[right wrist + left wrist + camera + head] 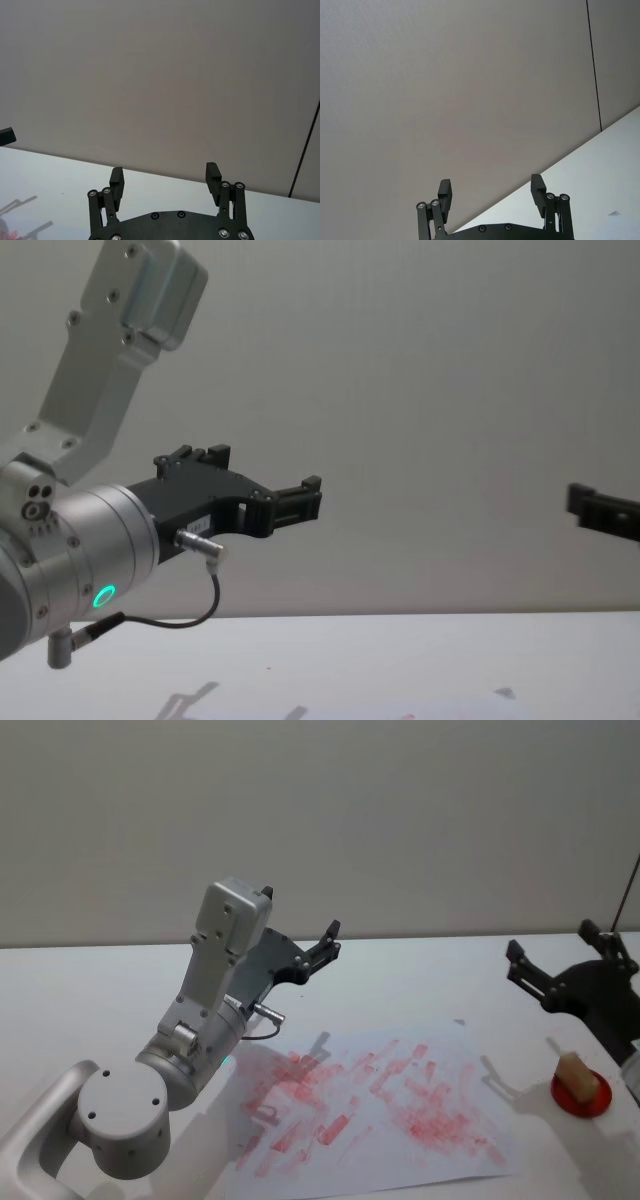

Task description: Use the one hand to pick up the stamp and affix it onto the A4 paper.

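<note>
One sheet lies nearest the robot: the A4 paper (400, 1140), flat on the white tabletop (430, 975) and smeared with red prints. Just off its right edge and apart from it, the tan stamp (578, 1072) sits on a small round red pad (585, 1108). Its long axis seems to run slantwise from far-left to near-right. The right gripper (550, 942) hangs above and a little beyond the stamp, jaws spread wide and holding nothing. The block therefore lies below its fingers and slightly nearer the robot. This is plainly the closer arm, and I judge it must come down over the block. The left gripper (328, 942), likewise spread and empty, is raised by the paper's far-left corner, well apart from the stamp. Beyond, bare table runs to a plain grey wall (400, 820).
</note>
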### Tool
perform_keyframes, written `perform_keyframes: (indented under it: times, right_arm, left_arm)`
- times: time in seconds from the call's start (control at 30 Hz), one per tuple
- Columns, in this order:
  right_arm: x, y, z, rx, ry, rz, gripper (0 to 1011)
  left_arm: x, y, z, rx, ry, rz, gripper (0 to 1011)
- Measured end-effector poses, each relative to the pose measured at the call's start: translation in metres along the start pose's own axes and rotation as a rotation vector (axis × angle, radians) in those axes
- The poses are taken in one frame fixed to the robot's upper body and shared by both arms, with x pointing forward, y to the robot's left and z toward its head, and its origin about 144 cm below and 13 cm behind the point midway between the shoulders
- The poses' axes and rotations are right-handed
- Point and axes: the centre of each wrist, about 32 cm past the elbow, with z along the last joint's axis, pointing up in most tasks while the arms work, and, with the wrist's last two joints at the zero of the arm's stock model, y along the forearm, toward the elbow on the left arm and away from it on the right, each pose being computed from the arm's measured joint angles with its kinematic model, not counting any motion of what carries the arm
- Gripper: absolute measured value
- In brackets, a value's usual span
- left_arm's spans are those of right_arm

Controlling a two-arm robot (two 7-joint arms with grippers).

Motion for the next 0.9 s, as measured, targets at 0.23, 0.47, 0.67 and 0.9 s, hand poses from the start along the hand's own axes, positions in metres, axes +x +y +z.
perform_keyframes:
  times: [0.23, 0.47, 0.67, 0.9]
  right_arm:
    - [0.011, -0.027, -0.002, -0.008, 0.027, -0.034, 1001]
    - [0.019, -0.058, -0.006, -0.044, 0.067, -0.074, 1001]
    - [0.026, -0.074, -0.008, -0.094, 0.092, -0.091, 1001]
    - [0.031, -0.080, -0.011, -0.160, 0.109, -0.090, 1001]
  left_arm:
    - [0.000, 0.000, 0.000, 0.000, 0.000, 0.000, 1001]
    - [0.000, 0.000, 0.000, 0.000, 0.000, 0.000, 1001]
    - [0.000, 0.000, 0.000, 0.000, 0.000, 0.000, 1001]
    - [0.000, 0.000, 0.000, 0.000, 0.000, 0.000, 1001]
